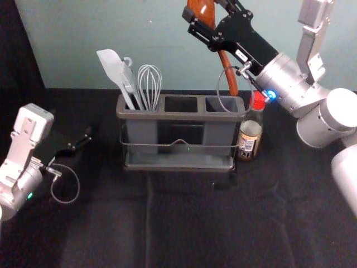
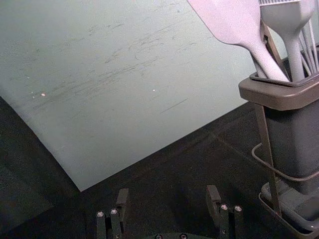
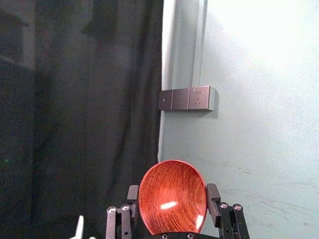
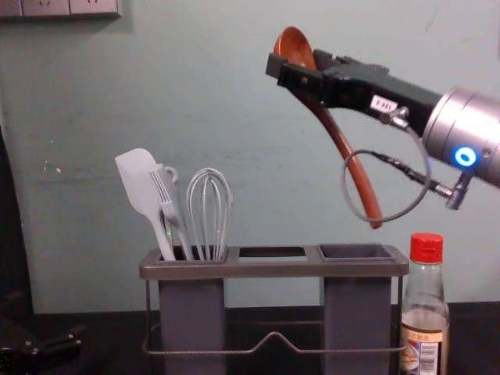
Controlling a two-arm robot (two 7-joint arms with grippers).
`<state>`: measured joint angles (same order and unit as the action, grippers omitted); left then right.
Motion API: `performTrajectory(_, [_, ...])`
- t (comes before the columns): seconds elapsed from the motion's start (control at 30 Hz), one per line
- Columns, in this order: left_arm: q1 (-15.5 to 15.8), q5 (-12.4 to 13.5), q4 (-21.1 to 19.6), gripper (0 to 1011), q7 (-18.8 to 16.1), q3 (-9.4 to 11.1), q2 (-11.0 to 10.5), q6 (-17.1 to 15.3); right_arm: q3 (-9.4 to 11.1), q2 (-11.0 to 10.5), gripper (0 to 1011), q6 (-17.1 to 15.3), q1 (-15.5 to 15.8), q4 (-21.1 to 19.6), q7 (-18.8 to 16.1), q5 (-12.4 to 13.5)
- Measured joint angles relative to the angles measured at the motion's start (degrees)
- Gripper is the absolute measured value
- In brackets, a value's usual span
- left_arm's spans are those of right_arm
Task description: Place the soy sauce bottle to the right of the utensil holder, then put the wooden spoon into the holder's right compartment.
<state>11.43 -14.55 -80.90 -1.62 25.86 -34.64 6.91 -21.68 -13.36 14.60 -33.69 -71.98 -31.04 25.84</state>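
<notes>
Right hand (image 4: 297, 64), chest view: closed on the wooden spoon's (image 4: 340, 142) bowl, above the utensil holder (image 4: 273, 269).
Spoon tilt, chest view: bowl up, handle tip above the holder's right compartment (image 4: 355, 251).
Soy sauce bottle (image 1: 250, 137), head view: upright, just right of the holder.
Left hand (image 1: 86, 138), head view: left of the holder.
Left hand, left wrist view: wide.
Right hand, right wrist view: gripping the bowl's sides.

1 wooden spoon (image 4: 344, 145), 1 soy sauce bottle (image 4: 423, 320), 1 utensil holder (image 4: 273, 269), 3 compartments (image 4: 357, 312). Also 1 spatula (image 4: 141, 185), 1 whisk (image 4: 208, 205), 1 slotted utensil (image 2: 289, 19). Can't count pieces tucked behind those. 3 wall plates (image 3: 199, 98).
</notes>
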Motion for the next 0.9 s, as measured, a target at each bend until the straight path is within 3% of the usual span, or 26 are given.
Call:
performTrajectory(0.17, [0.00, 0.00, 0.00, 1000, 0.00, 0.01, 0.00, 0.00, 0.83, 3.19, 835, 4.82, -1.19, 6.90, -2.41, 2.55])
performTrajectory(0.4, [0.00, 0.00, 0.00, 1000, 0.00, 0.00, 0.00, 0.00, 1.46, 5.04, 835, 7.85, -1.26, 10.73, -4.34, 3.97])
performTrajectory(0.9, [0.00, 0.00, 0.00, 1000, 0.00, 0.00, 0.00, 0.00, 1.75, 5.30, 835, 9.37, 1.78, 12.00, -5.51, 3.72])
